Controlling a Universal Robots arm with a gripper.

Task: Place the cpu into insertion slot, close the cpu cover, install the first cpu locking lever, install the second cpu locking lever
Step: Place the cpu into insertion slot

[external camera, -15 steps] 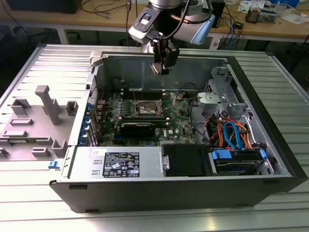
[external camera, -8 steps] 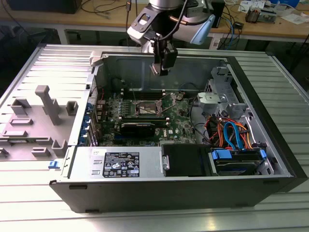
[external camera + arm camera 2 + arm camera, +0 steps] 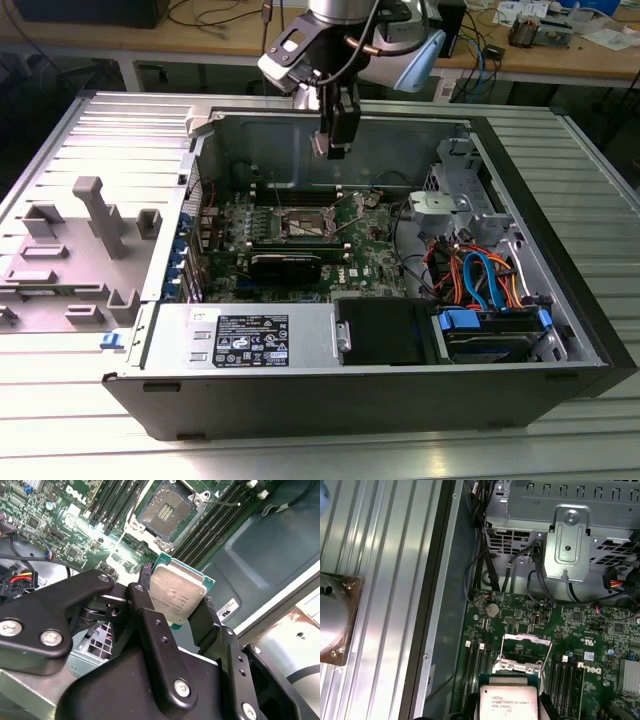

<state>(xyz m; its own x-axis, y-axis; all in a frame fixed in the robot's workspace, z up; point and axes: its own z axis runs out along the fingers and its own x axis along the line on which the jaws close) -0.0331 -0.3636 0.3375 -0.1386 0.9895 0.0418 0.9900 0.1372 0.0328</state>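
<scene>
black gripper fingers [image 3: 150, 625] sit closest to us in the second wrist view, and we see the gripper [image 3: 333, 148] clamped on the cpu [image 3: 179, 596] by two opposite edges, its silvery top facing the camera. we find the chip held in the air above the green motherboard [image 3: 60, 525], near the uncovered insertion slot [image 3: 167, 511].
</scene>
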